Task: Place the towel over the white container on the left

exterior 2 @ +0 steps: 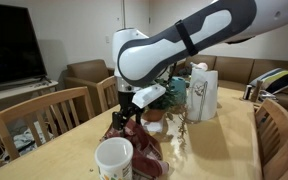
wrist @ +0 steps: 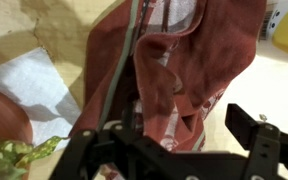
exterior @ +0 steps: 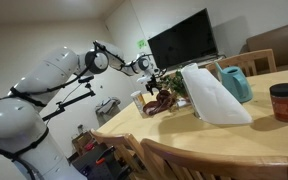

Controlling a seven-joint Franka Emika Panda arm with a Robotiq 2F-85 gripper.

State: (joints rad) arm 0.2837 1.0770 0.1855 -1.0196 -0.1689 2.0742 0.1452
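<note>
**Towel lies beside the cup, fingers spread above it**

Your gripper [exterior 2: 127,122] hangs just over the towel [exterior 2: 146,152], and in the wrist view its black fingers [wrist: 262,140] stand wide apart with nothing pinched between them. The maroon cloth lies crumpled below in loose folds.

The towel sits on the wooden table [exterior 2: 224,150], just beside the white container [exterior 2: 114,158]. The container's round mouth is uncovered and faces up. You cannot tell from these views whether cloth and cup touch.

The table top is pale, glossy wood with a rounded edge. In an exterior view a big white slanted object [exterior: 214,95] stands near the middle, with a teal jug [exterior: 236,83] behind it and a dark red-brown jar [exterior: 285,102] well apart near the right edge of the picture. The wrist view also shows a white sheet [wrist: 29,85] flat on the wood beside the towel, and green leaves [wrist: 14,155] at the lower corner.

Around you, wooden chairs [exterior 2: 39,118] ring the table. A dark television [exterior: 182,42] stands against a pale wall, and a brown sofa [exterior 2: 84,72] sits behind.
</note>
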